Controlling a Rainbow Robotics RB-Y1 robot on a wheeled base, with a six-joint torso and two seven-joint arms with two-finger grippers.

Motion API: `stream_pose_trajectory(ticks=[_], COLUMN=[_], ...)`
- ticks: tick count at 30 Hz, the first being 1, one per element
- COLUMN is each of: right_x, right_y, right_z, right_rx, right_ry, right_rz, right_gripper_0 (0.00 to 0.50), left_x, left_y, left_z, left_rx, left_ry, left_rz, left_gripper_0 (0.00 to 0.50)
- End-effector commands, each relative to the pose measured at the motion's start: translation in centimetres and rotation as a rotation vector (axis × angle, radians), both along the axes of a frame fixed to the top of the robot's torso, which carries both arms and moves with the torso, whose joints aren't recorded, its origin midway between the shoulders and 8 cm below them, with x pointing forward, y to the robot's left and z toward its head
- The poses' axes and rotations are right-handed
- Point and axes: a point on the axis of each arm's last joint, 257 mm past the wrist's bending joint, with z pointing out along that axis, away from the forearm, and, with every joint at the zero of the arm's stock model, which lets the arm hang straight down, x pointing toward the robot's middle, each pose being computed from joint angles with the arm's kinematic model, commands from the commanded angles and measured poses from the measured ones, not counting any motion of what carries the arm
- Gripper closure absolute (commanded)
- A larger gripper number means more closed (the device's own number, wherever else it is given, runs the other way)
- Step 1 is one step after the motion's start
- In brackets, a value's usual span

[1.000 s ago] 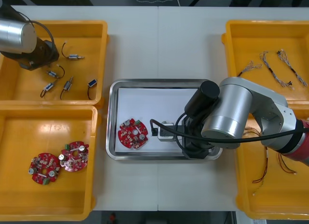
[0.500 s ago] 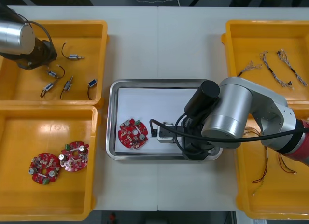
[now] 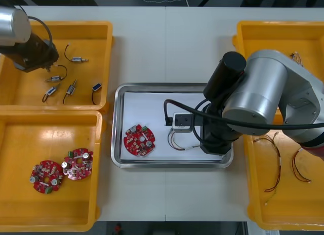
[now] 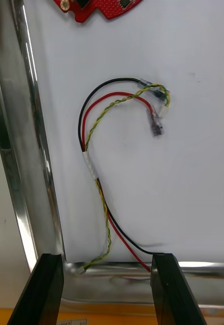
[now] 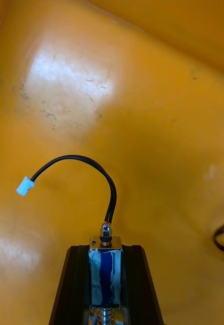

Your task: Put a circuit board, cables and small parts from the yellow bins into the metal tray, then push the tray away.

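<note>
My left gripper (image 5: 105,251) is shut on a small metal part (image 5: 105,269) wrapped in blue, just above the floor of the far left yellow bin (image 3: 96,30). The part's black lead curls ahead to a white plug (image 5: 24,186). In the front view this gripper (image 3: 46,64) sits at the bin's left side. My right gripper (image 4: 107,287) stands open and low at the right end of the metal tray (image 3: 172,86). A red, black and yellow cable (image 4: 99,167) lies on the tray's white floor ahead of its fingers, free of them. A red circuit board (image 3: 139,140) lies in the tray's left part.
Several small metal parts (image 3: 71,87) lie loose in the far left bin. Two red boards (image 3: 77,164) rest in the near left bin. The far right bin holds twisted cables (image 3: 288,68), and red and yellow cables (image 3: 277,164) lie in the near right bin.
My left gripper has shut on the small part and shifted slightly toward the far side. My right arm has pulled back and up, uncovering the cable lying in the tray.
</note>
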Motion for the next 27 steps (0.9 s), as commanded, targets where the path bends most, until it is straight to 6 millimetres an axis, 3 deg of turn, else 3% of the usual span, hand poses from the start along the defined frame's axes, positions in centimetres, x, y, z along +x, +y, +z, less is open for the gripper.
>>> stream_pose_trajectory(ticks=[1,4,10,15,19,27], right_x=[0.4,0.8,3.0,4.5,5.0,7.4], right_y=[1.2,-0.3,-1.3,-3.5,-5.4,-11.0], right_z=[4.3,5.7,10.8,14.7,16.0,18.5], right_rx=[0.046,0.039,0.152,0.228,0.244,0.310], right_ry=[-0.044,-0.047,-0.156,-0.235,-0.250,-0.284], right_rz=[0.003,-0.040,-0.111,-0.186,-0.235,-0.431], right_gripper_0=[0.000,0.000,0.000,0.000,0.000,0.000], left_x=[-0.2,-1.2,-3.2,-5.4,-7.0,-9.4], left_y=[1.0,0.0,-2.7,-6.3,-9.2,-16.4], left_z=[6.2,7.6,9.4,10.5,11.0,10.9], left_rx=[0.076,0.093,0.116,0.131,0.141,0.131], left_ry=[-0.037,-0.017,0.026,0.066,0.087,0.091], left_rz=[-0.073,-0.092,-0.139,-0.204,-0.256,-0.332], left_gripper_0=[0.499,0.499,0.499,0.499,0.499,0.498])
